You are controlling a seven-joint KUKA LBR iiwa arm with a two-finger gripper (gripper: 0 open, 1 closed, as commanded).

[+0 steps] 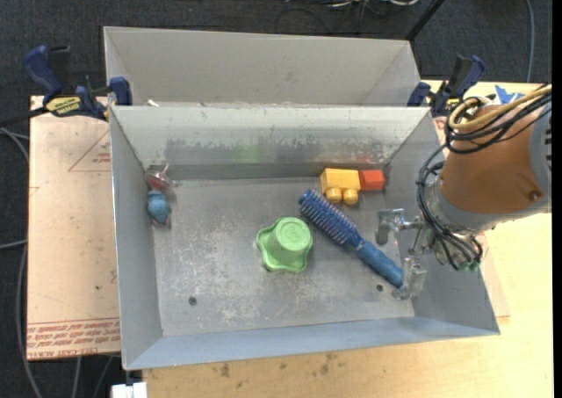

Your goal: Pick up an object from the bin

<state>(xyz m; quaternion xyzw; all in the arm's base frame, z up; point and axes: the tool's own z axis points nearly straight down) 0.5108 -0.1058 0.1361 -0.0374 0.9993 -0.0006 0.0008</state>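
Gripper (398, 254) hangs open at the bin's (263, 133) right side, fingers (385, 227) seemingly either side of the blue brush's (338, 227) handle. I judge this the grasp step; next I'd close on the handle, then lift.

Bare bin floor (219, 295) lies open lower left; a blue hairbrush (344, 231), green cup (285, 245) and yellow block (340, 184) crowd the centre-right.

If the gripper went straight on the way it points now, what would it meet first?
Most likely the handle end of the blue hairbrush. It lies right beneath the open gripper, about between its fingers. How high the gripper is above the handle is unclear from this view.
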